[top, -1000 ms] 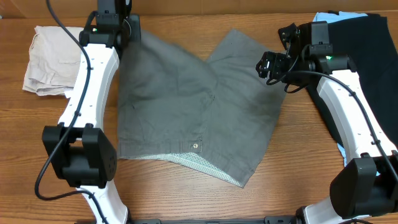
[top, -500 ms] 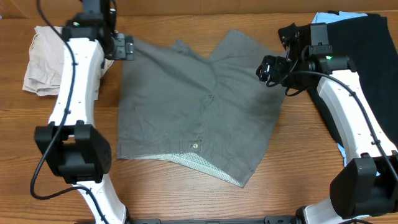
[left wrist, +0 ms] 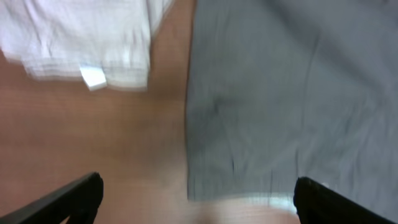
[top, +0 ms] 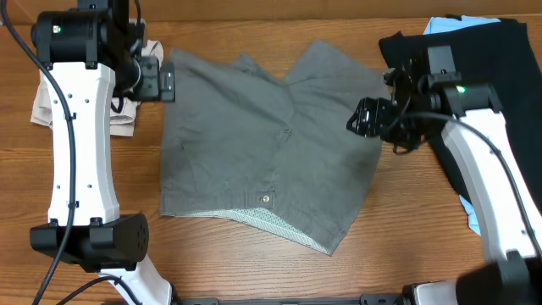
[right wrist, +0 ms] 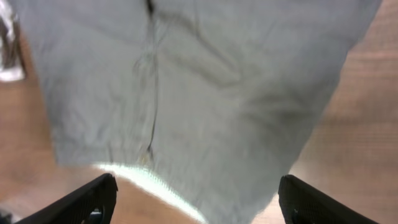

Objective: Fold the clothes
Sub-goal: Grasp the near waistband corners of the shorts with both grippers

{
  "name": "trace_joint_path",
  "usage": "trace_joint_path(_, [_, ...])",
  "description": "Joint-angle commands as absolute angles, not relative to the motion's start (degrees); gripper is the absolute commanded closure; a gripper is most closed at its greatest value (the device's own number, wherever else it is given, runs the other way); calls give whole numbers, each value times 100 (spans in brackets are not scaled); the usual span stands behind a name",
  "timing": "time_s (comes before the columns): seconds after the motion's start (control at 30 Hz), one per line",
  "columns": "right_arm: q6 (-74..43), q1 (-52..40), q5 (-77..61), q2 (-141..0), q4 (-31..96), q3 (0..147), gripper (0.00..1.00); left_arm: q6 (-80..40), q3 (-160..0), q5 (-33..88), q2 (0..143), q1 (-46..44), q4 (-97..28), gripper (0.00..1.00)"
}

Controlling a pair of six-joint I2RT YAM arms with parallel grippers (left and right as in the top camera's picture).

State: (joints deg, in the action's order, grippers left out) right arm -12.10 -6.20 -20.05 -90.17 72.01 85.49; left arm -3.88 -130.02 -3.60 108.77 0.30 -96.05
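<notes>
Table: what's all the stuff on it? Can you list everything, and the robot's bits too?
Table: one, brown wood, under everything.
Grey shorts: one pair, mid-grey, spread out in the middle.
Button: one, silvery, on the shorts' near waist edge.
Beige shorts: one pair, beige, far left, partly behind the left arm.
Black garment: one, black, far right.
Blue cloth: one, pale blue, peeking from under the black garment.
Left gripper: one, black, open, by the grey shorts' far left corner.
Right gripper: one, black, open, over their right edge.
</notes>
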Motion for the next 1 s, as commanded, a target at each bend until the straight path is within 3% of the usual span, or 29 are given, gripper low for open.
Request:
trace_joint_path(0.0, [-1404,-873,-1828,-8462,7470,8573,13,-617,-12895,-19,10724,-5,-9682,0])
trace_joint_path(0.13, [-2058,-1382,-1175,-8068,7883,8543,11,-904,-12385,178,10232,-36,-9682,0])
trace_joint_path(0.3, [-3100,-2294,-423,-7721,7940,7920,0,-1555,-10840,-10,9306,-137,-9430,0])
trace_joint_path(0.57, [-4222,-3354,-346,-7710,6825,5889,0,-2193,-7660,-19,7745,-152,-8042,0])
trace_joint_path(0.97, [-4202,-3428,-679,-7728,5424,4499,0,-2174,-5028,-1,7861,-152,-5734,0])
